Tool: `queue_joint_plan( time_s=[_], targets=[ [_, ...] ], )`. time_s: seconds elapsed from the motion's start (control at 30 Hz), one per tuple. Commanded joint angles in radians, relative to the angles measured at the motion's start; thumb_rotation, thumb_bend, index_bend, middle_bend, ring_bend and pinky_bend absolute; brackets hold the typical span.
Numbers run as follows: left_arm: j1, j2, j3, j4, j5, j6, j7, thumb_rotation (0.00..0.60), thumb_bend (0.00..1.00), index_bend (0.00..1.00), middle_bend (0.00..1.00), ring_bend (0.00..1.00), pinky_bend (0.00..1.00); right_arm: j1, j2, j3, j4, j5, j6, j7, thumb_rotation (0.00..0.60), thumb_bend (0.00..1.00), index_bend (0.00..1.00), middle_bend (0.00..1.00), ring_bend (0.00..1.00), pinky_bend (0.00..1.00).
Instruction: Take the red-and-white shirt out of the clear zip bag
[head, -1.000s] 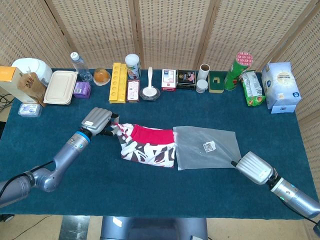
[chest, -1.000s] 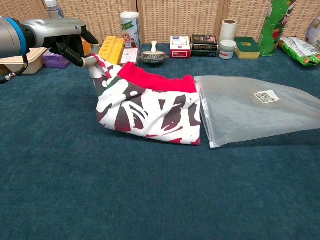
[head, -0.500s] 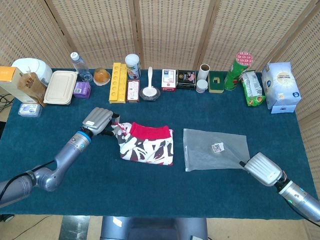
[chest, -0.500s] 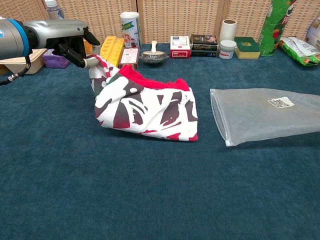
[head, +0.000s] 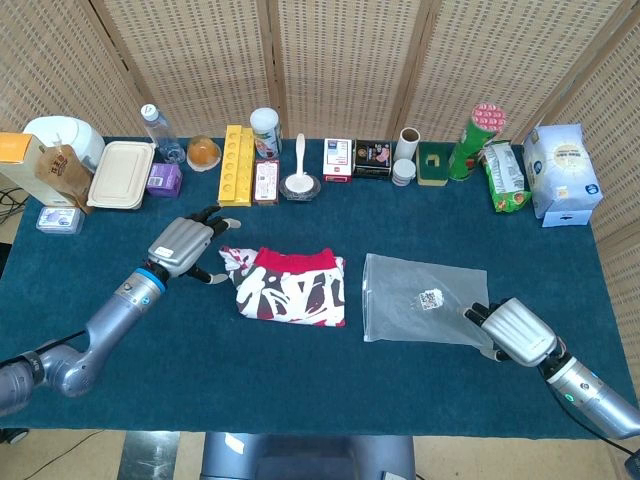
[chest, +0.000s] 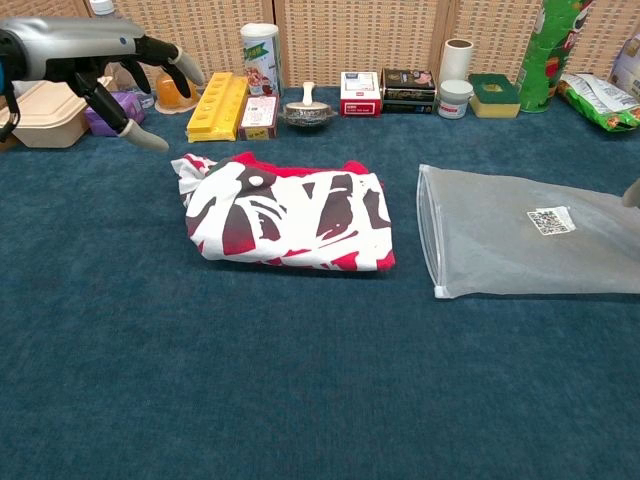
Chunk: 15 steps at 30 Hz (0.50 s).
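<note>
The red-and-white shirt (head: 288, 287) (chest: 288, 210) lies folded on the blue table, fully outside the clear zip bag (head: 422, 300) (chest: 525, 230). The bag lies flat and empty to the shirt's right, a gap between them. My left hand (head: 181, 244) (chest: 100, 55) hovers just left of the shirt with fingers spread, holding nothing. My right hand (head: 515, 331) sits at the bag's right edge, fingers apart and off the bag; only a fingertip (chest: 632, 194) shows in the chest view.
A row of items lines the far edge: a yellow tray (head: 236, 164), a white canister (head: 265, 130), a brush with a white handle, small boxes (head: 357, 159), a green tube (head: 471, 141), snack bags (head: 506, 175), and a lunch box (head: 121, 174).
My left hand let go of the shirt and opened, moving left; the shirt settled flat. My right hand released the bag's corner and opened, and the bag slid slightly left.
</note>
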Motion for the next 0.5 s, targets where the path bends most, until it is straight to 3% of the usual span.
queue_joint_plan(
  time_s=[0.03, 0.23, 0.5],
  targets=[
    [0.030, 0.034, 0.001, -0.042, -0.007, 0.039, 0.003, 0.600, 0.16, 0.16, 0.23, 0.06, 0.21, -0.006, 0.004, 0.021, -0.021, 0.018, 0.022, 0.028, 0.443, 0.06, 0.26, 0.44, 0.68, 0.78],
    [0.120, 0.111, 0.012, -0.141, 0.012, 0.158, -0.013, 0.600, 0.18, 0.16, 0.23, 0.06, 0.21, -0.032, 0.030, 0.087, -0.077, 0.098, 0.061, 0.086, 0.441, 0.08, 0.27, 0.44, 0.67, 0.77],
    [0.277, 0.199, 0.086, -0.231, 0.122, 0.343, -0.027, 0.600, 0.24, 0.16, 0.23, 0.06, 0.22, -0.093, 0.063, 0.161, -0.161, 0.234, 0.061, 0.102, 0.436, 0.20, 0.44, 0.51, 0.67, 0.76]
  ],
)
